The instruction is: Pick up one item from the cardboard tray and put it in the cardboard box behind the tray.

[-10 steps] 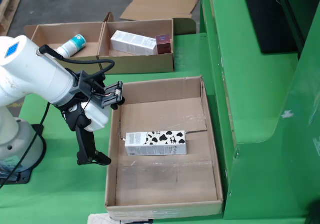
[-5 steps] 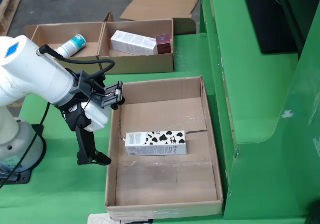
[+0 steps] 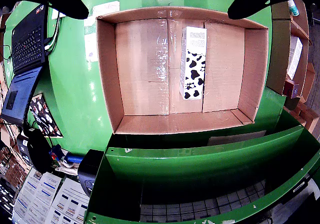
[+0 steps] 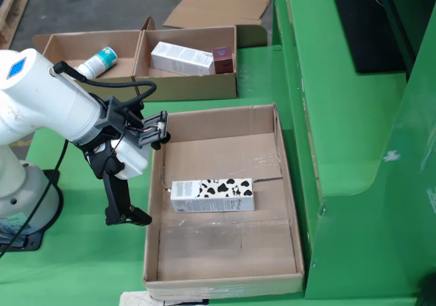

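A large open cardboard tray [image 4: 225,277] sits on the green table. A white carton with black cow spots [image 4: 212,195] lies flat inside it; the wrist view shows it right of the tray's middle [image 3: 193,63]. Behind the tray, the cardboard box [image 4: 194,86] holds a white and teal bottle [image 4: 99,62], a white box [image 4: 181,58] and a small dark red box [image 4: 223,59]. My gripper [image 4: 143,176] is open and empty, hovering over the tray's left wall. In the wrist view its black fingers [image 3: 65,2] frame the top corners above the tray [image 3: 107,74].
A laptop [image 3: 25,49] lies beside the tray in the wrist view. A green metal frame [image 3: 200,159] runs along the tray's near side there. Printed sheets [image 3: 45,199] lie at the lower left. Flattened cardboard [image 4: 225,3] lies on the floor behind the box. The arm's base [image 4: 27,183] stands at left.
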